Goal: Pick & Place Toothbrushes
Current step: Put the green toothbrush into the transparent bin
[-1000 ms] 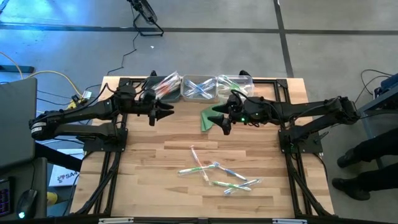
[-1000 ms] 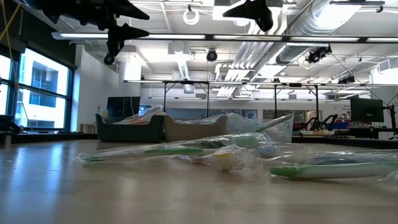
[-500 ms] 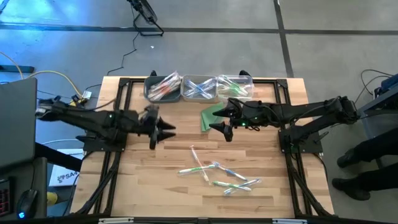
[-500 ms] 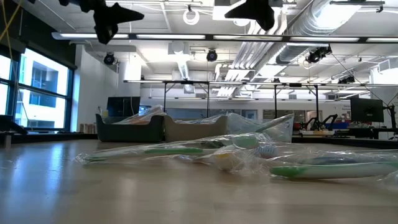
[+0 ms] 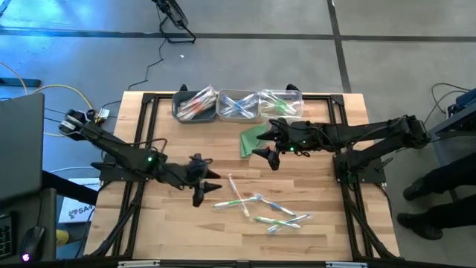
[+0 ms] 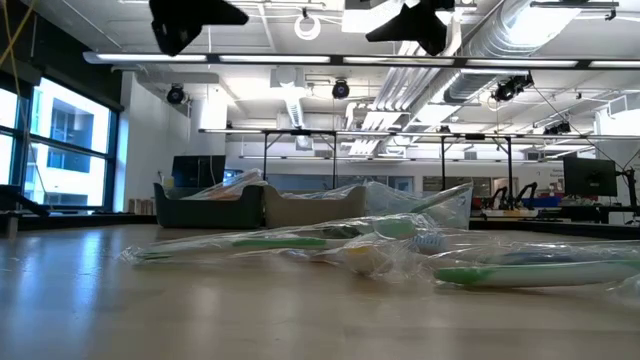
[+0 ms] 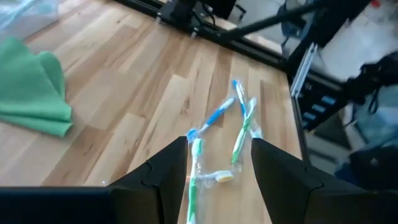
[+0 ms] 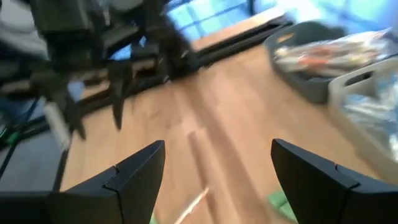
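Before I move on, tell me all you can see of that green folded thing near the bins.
The flat green folded cloth-like triangle lies on the pale wooden table, just in front of the row of bins. Soft, layered folds show in the left wrist view. The open right gripper hovers beside it; contact cannot be told. Nothing lies on it.

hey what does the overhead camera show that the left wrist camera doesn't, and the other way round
Only the high view shows the three bins at the table's far edge, the right gripper open beside the green cloth, and the left gripper open just left of the pile. Only the left wrist view looks out between that gripper's two dark fingers. Both show the wrapped toothbrushes loose on the wood and the green cloth.
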Available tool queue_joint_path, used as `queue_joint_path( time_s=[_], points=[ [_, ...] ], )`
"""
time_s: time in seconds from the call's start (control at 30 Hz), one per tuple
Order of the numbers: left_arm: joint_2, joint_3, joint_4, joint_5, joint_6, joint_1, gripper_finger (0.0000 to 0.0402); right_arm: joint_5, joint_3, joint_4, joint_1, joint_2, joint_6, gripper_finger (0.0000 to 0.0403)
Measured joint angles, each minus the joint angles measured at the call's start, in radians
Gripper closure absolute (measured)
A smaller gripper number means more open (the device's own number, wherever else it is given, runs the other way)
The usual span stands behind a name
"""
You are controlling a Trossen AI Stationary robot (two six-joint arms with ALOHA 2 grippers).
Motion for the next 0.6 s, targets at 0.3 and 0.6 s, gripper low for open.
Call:
queue_joint_path(
  time_s=[0.3, 0.6],
  points=[
    [0.022, 0.174, -0.219, -0.115, 0.069, 0.002, 0.0226, -0.249, 0.001, -0.022, 0.046, 0.096, -0.176, 0.0117],
    [-0.065, 0.193, -0.233, -0.253, 0.171, 0.003, 0.0227, -0.260, 0.000, -0.021, 0.103, 0.329, -0.251, 0.0117]
  ],
)
